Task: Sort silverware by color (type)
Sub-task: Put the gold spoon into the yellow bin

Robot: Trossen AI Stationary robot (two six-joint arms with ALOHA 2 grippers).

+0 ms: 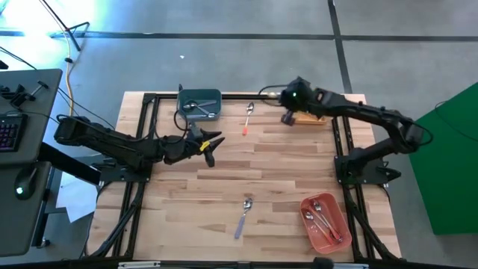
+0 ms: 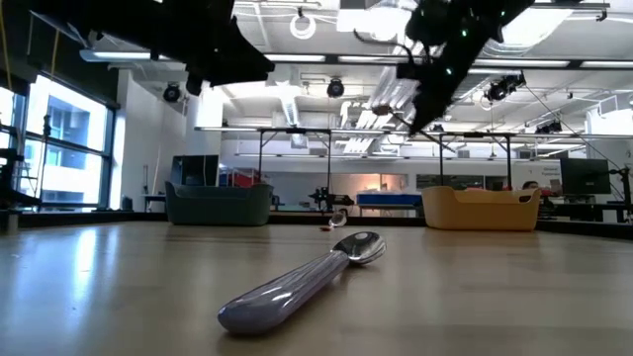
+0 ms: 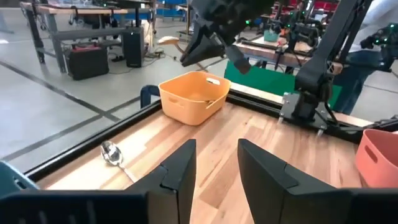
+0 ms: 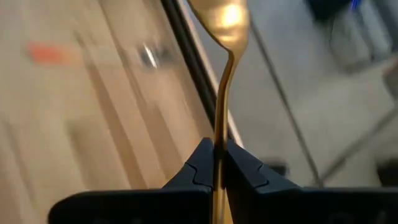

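Note:
My right gripper [image 1: 288, 112] is at the table's far side, above the orange bin [image 3: 194, 96], shut on an all-gold spoon [image 4: 225, 37]. My left gripper [image 1: 213, 144] is open and empty over the table, just near of the teal bin [image 1: 200, 104], which holds silverware. A red-handled spoon [image 1: 248, 118] lies flat on the table between the teal and orange bins. A lavender-handled spoon [image 1: 243, 215] lies flat near the front edge. The red-pink bin [image 1: 325, 222] at the front right holds several utensils. My right gripper pinches the gold spoon's handle [image 4: 219, 146] between its two fingers. The spoon runs along the fingers, and its bowl [image 4: 227, 15] sticks out beyond the fingertips. It is lifted clear, above the orange bin, as the left wrist view [image 3: 169, 41] shows.
A black frame [image 1: 149, 97] runs along the table's edges. Bare wood lies in the table's middle, between the two loose spoons. A desk with a keyboard [image 1: 9, 131] stands off the table's left side.

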